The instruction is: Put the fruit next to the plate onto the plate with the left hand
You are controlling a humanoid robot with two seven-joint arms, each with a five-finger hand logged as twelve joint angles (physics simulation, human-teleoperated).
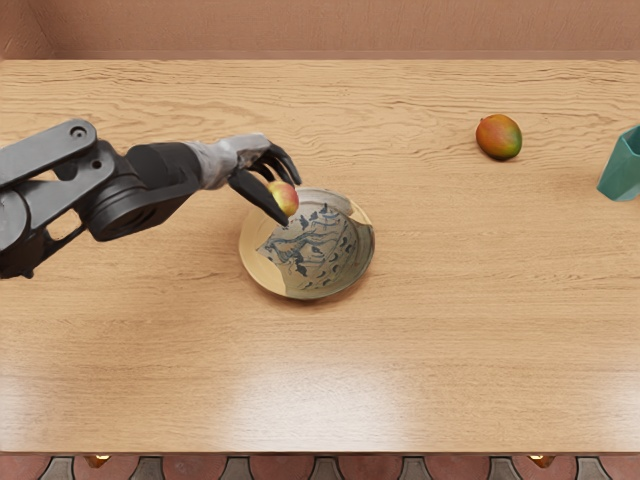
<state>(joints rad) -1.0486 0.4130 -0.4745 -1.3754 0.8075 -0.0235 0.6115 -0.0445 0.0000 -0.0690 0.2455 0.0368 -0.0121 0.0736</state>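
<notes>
Left hand: clasping 1 small red-yellow round fruit above patterned ceramic plate, at rim; release here risks roll-off.

A wooden table with a pale, streaked grain is seen filling nearly the whole view, its near edge shown along the bottom and its far edge set against a wall. Three things are found lying directly on it. A round plate, painted with a dark blue-grey pattern and edged with a golden rim, is placed a little left of the table's middle. A mango, red and orange with a green tinge, is laid well apart from the plate, to its right and farther back. A teal cup is set farther right of the plate still, cut off by the picture's edge. A soft glare is cast on the bare wood in front of the plate.
</notes>
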